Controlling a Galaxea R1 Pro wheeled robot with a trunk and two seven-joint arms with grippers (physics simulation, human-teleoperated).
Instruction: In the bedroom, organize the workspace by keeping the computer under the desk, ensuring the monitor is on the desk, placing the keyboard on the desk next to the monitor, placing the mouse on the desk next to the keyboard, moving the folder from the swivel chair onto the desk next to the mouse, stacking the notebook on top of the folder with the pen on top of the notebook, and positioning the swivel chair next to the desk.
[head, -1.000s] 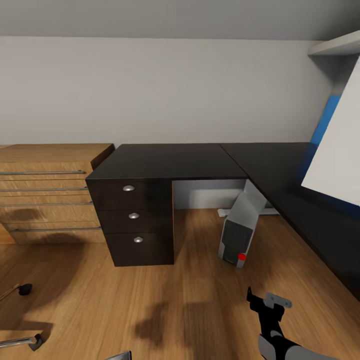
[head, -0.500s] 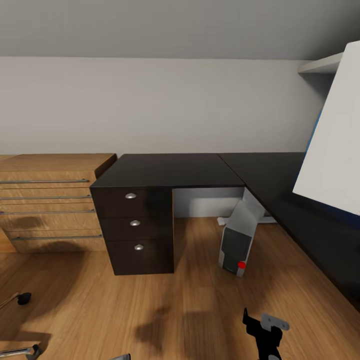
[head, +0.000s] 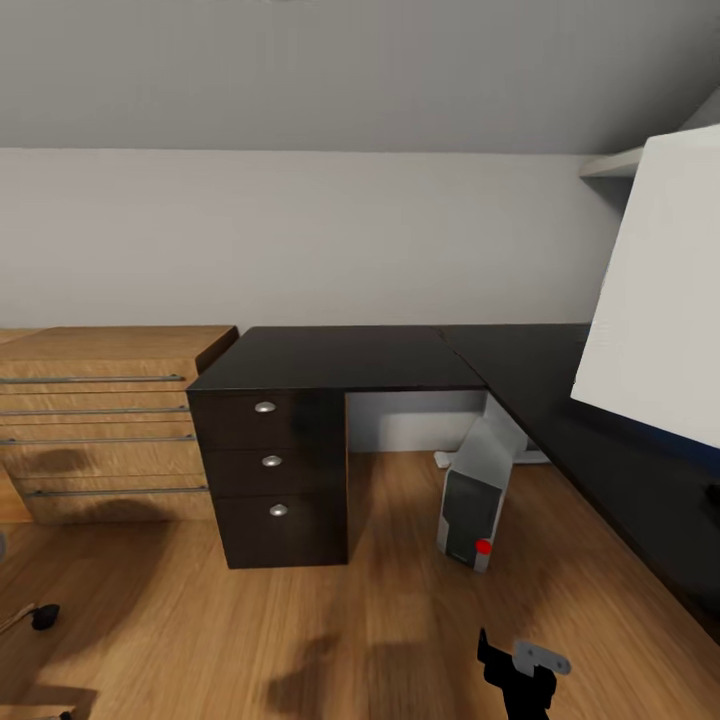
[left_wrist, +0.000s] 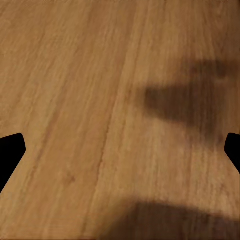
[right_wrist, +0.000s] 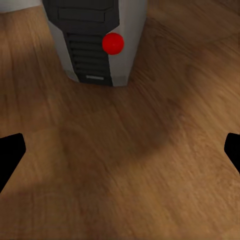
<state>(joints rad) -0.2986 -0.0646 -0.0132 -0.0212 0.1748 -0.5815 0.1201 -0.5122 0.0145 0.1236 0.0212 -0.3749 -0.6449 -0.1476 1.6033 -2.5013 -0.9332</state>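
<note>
Computer (head: 478, 498) tilted — under desk (head: 400, 358)

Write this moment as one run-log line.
computer: tilted, on floor under desk | monitor: on desk | right hand: open, empty, above floor | left hand: open, empty

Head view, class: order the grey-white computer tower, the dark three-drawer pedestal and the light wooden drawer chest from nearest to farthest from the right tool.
1. Grey-white computer tower, just beyond the right tool.
2. Dark three-drawer pedestal, to the left.
3. Light wooden drawer chest, far left.
</note>
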